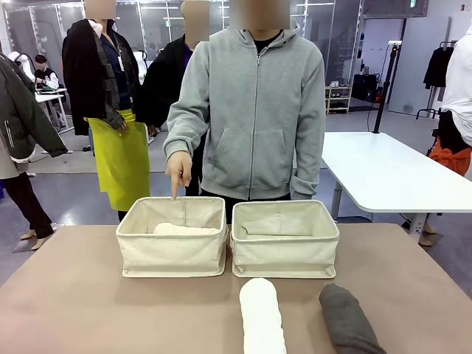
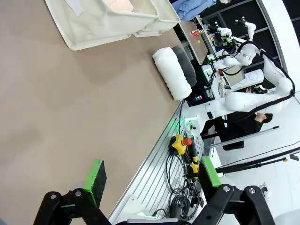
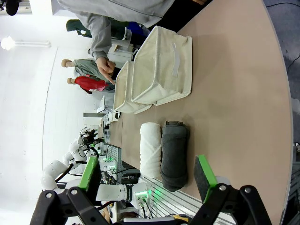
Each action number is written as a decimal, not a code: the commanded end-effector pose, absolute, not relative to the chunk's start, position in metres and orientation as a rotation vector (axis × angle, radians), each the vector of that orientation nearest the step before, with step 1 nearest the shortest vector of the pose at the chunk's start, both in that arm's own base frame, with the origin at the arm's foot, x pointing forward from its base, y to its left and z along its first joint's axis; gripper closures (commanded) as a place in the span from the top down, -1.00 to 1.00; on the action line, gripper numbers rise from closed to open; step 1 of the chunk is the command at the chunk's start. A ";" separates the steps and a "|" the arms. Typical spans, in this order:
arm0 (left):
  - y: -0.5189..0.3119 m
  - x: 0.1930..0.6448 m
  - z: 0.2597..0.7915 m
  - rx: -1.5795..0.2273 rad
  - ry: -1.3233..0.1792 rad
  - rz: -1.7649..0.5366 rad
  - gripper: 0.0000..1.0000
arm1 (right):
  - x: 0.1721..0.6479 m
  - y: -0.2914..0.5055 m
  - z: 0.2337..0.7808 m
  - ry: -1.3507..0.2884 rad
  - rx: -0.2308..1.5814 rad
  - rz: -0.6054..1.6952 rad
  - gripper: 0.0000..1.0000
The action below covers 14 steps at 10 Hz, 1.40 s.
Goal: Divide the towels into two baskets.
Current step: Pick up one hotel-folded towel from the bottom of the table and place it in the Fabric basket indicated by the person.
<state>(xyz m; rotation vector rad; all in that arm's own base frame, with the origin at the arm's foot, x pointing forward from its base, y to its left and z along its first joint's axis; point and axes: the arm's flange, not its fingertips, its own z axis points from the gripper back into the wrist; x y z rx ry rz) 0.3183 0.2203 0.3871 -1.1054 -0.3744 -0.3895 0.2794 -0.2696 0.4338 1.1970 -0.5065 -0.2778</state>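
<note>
Table: brown, carrying both baskets and two loose towels.
Person: stands at the far side, behind the baskets.
Left basket: cream, mid-table, just beside the right basket.
White towel: lies at the near edge, in front of the right basket.
Grey towel: just right of the white towel.
Pale towel: lies inside the left basket.
Left end effector: jaws wide, holding nothing.
Right end effector: jaws wide, holding nothing.
Person's hand: index finger points down at the left basket's far rim.

Grey towel beside white towel
</note>
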 end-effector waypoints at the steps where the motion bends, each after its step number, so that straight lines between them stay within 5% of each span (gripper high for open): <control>1: 0.222 0.315 0.391 -1.098 -0.369 -0.391 1.00 | 0.292 -0.253 0.449 -0.469 1.163 -0.229 1.00; 8: 0.222 0.315 0.391 -1.098 -0.369 -0.391 1.00 | 0.356 -0.051 0.471 -0.025 0.745 0.056 1.00; 14: 0.222 0.315 0.391 -1.098 -0.369 -0.391 1.00 | 0.365 0.048 0.416 0.004 0.469 0.053 1.00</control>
